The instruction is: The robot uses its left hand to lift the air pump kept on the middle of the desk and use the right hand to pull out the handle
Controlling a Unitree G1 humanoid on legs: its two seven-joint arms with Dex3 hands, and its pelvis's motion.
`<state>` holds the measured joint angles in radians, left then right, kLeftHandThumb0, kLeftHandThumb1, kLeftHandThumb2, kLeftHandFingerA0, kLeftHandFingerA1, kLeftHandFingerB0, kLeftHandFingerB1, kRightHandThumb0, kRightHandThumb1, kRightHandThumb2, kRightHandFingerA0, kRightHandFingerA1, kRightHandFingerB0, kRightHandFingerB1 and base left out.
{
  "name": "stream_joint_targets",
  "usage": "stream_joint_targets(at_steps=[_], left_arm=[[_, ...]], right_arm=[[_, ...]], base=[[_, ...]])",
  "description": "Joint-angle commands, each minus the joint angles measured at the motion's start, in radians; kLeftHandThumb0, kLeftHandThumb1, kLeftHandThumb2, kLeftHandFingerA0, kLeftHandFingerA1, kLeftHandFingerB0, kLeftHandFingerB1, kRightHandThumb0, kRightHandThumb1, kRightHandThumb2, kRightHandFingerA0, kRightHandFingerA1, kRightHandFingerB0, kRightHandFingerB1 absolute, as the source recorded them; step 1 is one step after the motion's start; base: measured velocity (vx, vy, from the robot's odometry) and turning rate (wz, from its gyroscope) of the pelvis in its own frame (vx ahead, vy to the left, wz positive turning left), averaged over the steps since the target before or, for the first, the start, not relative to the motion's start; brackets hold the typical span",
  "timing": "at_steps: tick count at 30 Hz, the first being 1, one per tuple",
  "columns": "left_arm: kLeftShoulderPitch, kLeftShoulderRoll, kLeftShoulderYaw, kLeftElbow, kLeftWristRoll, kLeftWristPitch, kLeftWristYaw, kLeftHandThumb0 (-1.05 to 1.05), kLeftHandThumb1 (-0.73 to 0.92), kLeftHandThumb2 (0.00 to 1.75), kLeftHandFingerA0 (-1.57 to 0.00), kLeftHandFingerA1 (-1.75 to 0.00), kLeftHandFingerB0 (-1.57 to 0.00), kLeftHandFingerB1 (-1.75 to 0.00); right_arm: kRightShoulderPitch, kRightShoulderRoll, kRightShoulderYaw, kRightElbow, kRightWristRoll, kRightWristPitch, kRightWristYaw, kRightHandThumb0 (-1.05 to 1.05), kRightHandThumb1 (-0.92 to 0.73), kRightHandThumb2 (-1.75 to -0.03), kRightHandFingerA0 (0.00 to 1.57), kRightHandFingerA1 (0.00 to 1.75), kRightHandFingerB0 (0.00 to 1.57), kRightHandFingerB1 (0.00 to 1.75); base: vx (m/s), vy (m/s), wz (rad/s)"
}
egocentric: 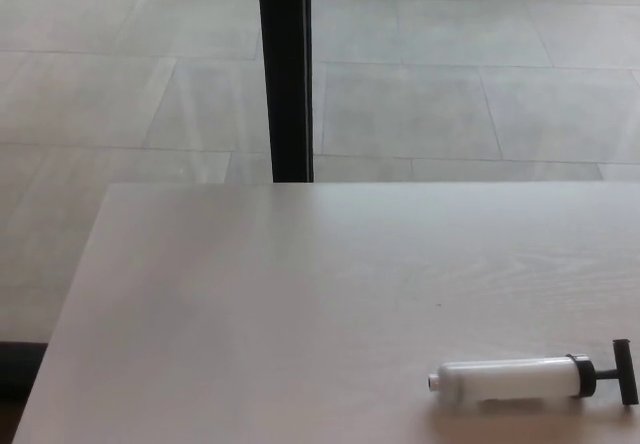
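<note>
A white air pump (510, 379) lies on its side on the pale wooden desk (300, 304), near the front right of the head view. Its nozzle end points to the picture's left. Its black T-handle (624, 371) sticks out to the right on a short black rod, close to the picture's right edge. No hand or arm of the robot shows anywhere in the picture.
The desk's left edge runs diagonally from the far left corner (108, 188) down to the bottom left. Behind the desk a black vertical post (285, 69) stands before a grey tiled floor (450, 84).
</note>
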<state>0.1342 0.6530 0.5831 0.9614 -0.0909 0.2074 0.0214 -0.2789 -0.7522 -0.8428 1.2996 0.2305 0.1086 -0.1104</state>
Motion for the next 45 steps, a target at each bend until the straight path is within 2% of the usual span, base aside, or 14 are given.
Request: stream_joint_targets(at_steps=[1,10,11,12,13,14,19,20,22,23,24,31,37,45], left_arm=[[-0.096,0.057,0.062,-0.012,-0.065,0.104,0.074,-0.62,0.47,0.86,-0.48,-0.68,-0.28,-0.60],[-0.365,0.040,-0.006,-0.133,-0.022,0.126,0.163,-0.59,0.58,0.57,-0.49,-0.64,-0.49,-0.62],[-0.444,0.002,-0.052,-0.207,-0.004,0.121,0.170,-0.57,0.47,0.84,-0.49,-0.72,-0.40,-0.63],[-0.499,-0.009,-0.071,-0.245,-0.012,0.204,0.165,-0.57,0.65,0.59,-0.39,-0.65,-0.45,-0.58],[-0.566,-0.026,-0.144,-0.276,0.035,0.235,0.163,-0.55,0.54,0.87,-0.52,-0.70,-0.38,-0.59],[-0.591,-0.039,-0.187,-0.325,0.048,0.251,0.137,-0.54,0.56,0.88,-0.46,-0.74,-0.34,-0.59],[-0.667,-0.119,-0.397,-0.497,0.109,0.276,0.061,-0.63,0.67,0.61,-0.52,-0.72,-0.45,-0.50],[-0.684,-0.146,-0.426,-0.526,0.099,0.279,0.048,-0.62,0.52,0.89,-0.49,-0.73,-0.42,-0.60],[-0.731,-0.234,-0.537,-0.588,0.141,0.292,0.067,-0.61,0.59,0.61,-0.53,-0.56,-0.38,-0.43],[-0.751,-0.264,-0.577,-0.598,0.162,0.301,0.081,-0.63,0.59,0.60,-0.53,-0.58,-0.42,-0.46],[-0.761,-0.288,-0.610,-0.610,0.172,0.292,0.080,-0.69,0.49,0.88,-0.63,-0.85,-0.41,-0.57],[-0.735,-0.418,-0.782,-0.758,0.197,0.313,0.069,-0.70,0.65,0.57,-0.45,-0.68,-0.42,-0.52],[-0.743,-0.522,-0.924,-0.765,0.257,0.333,0.094,-0.69,0.50,0.90,-0.49,-0.73,-0.41,-0.61],[-0.826,-0.544,-1.156,-0.691,0.401,0.378,0.042,-0.69,0.65,0.60,-0.45,-0.83,-0.41,-0.52]], right_arm=[[-0.038,-0.074,-0.085,0.016,0.124,0.084,-0.104,-0.59,-0.79,-0.63,0.59,0.90,0.36,0.53],[-0.202,-0.082,-0.066,-0.032,0.142,-0.033,-0.048,-0.67,-0.75,-0.62,0.67,1.05,0.20,0.39],[-0.257,-0.079,-0.018,-0.053,0.114,-0.068,0.001,-0.72,-0.61,-0.95,0.47,0.82,0.18,0.49],[-0.280,-0.078,0.015,-0.063,0.097,-0.072,0.025,-0.69,-0.78,-0.64,0.35,0.72,0.21,0.34],[-0.317,-0.063,0.043,-0.085,0.094,-0.082,0.064,-0.74,-0.78,-0.64,0.21,0.74,0.14,0.34],[-0.336,-0.050,0.064,-0.103,0.092,-0.093,0.096,-0.76,-0.63,-1.00,0.21,0.70,0.05,0.44],[-0.371,0.023,0.159,-0.204,0.084,-0.124,0.161,-0.96,-0.77,-0.65,0.34,1.21,0.09,0.80],[-0.366,0.042,0.190,-0.240,0.076,-0.136,0.188,-1.00,-0.62,-1.03,0.40,0.99,0.08,0.72],[-0.337,0.105,0.240,-0.385,0.077,-0.090,0.167,-0.95,-0.77,-0.63,0.35,0.95,0.13,0.74],[-0.325,0.130,0.261,-0.451,0.079,-0.059,0.149,-0.94,-0.54,-1.02,0.49,0.90,0.20,0.73],[-0.317,0.163,0.272,-0.530,0.093,-0.016,0.118,-0.95,-0.72,-0.61,0.50,0.94,0.19,0.80],[-0.245,0.282,0.301,-0.793,0.141,0.118,0.049,-0.67,-0.61,-0.92,0.36,0.58,0.14,0.45],[-0.236,0.317,0.286,-0.814,0.148,0.142,0.036,-0.62,-0.62,-0.88,0.37,0.56,0.17,0.44],[-0.252,0.322,0.258,-0.787,0.145,0.150,0.019,-0.55,-0.73,-0.61,0.48,0.51,0.29,0.36]], base=[[0.00,0.000,0.00],[0.00,0.000,0.00],[0.00,0.000,0.00],[0.00,0.000,0.00],[0.00,0.000,0.00],[0.00,0.000,0.00],[0.00,0.000,0.00],[0.00,0.000,0.00],[0.00,0.000,0.00],[0.00,0.000,0.00],[0.00,0.000,0.00],[0.00,0.000,0.00],[0.00,0.000,0.00],[0.00,0.000,0.00]])
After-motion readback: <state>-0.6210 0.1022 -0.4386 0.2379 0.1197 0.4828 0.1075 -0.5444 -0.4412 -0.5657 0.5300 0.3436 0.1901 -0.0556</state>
